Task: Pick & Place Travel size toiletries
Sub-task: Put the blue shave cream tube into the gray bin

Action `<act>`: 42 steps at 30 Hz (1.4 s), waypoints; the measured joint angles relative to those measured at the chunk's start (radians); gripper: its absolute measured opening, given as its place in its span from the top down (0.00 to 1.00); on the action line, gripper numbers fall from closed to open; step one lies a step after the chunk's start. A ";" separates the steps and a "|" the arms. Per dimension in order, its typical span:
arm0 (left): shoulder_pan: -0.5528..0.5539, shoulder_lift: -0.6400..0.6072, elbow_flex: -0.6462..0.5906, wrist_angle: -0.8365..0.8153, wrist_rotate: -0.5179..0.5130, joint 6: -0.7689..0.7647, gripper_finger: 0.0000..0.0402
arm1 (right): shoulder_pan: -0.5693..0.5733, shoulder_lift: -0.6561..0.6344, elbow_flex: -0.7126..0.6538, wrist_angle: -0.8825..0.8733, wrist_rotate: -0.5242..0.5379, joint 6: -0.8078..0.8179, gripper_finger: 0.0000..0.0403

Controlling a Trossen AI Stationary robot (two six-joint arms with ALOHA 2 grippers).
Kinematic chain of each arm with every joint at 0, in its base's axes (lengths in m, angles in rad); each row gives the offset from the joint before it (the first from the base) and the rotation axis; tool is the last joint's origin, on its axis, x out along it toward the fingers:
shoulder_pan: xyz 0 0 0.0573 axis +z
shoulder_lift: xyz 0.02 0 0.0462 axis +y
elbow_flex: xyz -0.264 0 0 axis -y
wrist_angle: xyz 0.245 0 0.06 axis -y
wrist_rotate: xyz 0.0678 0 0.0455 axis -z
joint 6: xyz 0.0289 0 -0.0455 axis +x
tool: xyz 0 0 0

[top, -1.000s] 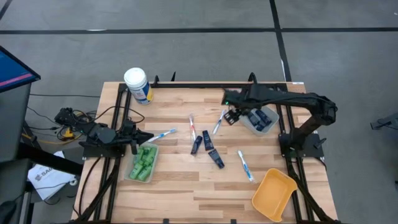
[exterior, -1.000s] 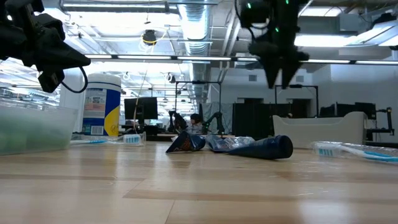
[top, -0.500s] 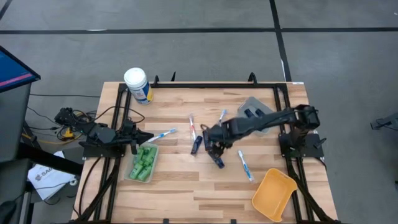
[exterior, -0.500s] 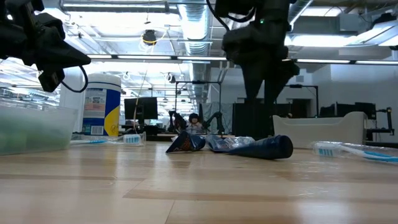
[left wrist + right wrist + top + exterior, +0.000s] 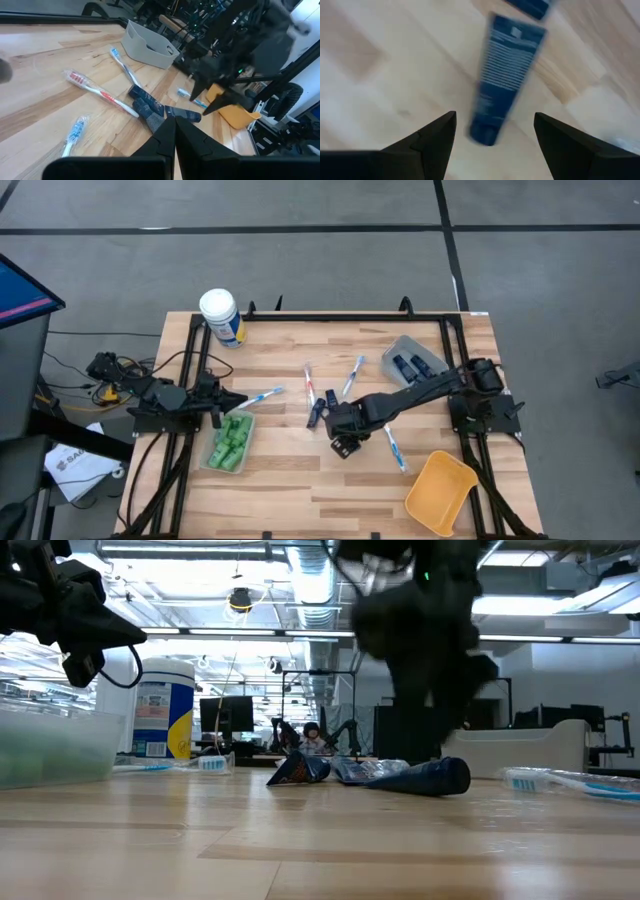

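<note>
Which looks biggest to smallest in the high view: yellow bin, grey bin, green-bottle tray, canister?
1. Yellow bin, clearly largest.
2-3. Green-bottle tray and grey bin look alike, and the right arm hides part of the grey bin, so no ranking.
4. Canister, smallest; it stands upright, so mostly its lid shows.

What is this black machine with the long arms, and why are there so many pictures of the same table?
It is a robot with two arms. Each picture comes from another camera: one above, one at table height, one on each wrist. The right end effector is open and hangs over a dark blue tube, holding nothing. The left end effector is shut and waits by the tray of green bottles. On the wooden table lie toothbrushes, a grey bin with more tubes, a yellow tray and a white-lidded canister.
</note>
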 joint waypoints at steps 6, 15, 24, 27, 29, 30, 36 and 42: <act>0.000 0.012 0.000 0.001 0.001 0.000 1.00 | 0.007 0.100 0.002 0.028 -0.041 -0.020 0.35; 0.000 0.047 0.000 0.015 0.000 0.000 1.00 | -0.002 0.164 0.006 0.018 -0.082 -0.047 0.40; 0.001 0.054 0.000 0.024 0.000 0.000 1.00 | -0.016 0.167 0.005 -0.009 -0.116 -0.063 0.70; 0.001 0.055 0.000 0.025 0.000 0.000 1.00 | -0.015 0.149 0.008 -0.011 -0.123 -0.089 0.74; 0.001 0.055 0.000 0.027 0.000 0.000 1.00 | -0.018 0.126 0.010 -0.012 -0.120 -0.103 0.74; 0.001 0.055 0.000 0.027 0.000 0.000 1.00 | -0.023 0.110 0.009 -0.001 -0.123 -0.106 0.74; 0.001 0.055 0.000 0.033 0.000 0.000 1.00 | -0.104 -0.089 0.017 -0.078 0.000 -0.125 0.76; 0.001 0.055 0.000 0.039 0.000 0.000 1.00 | -0.260 -0.239 0.016 -0.230 0.106 -0.198 0.76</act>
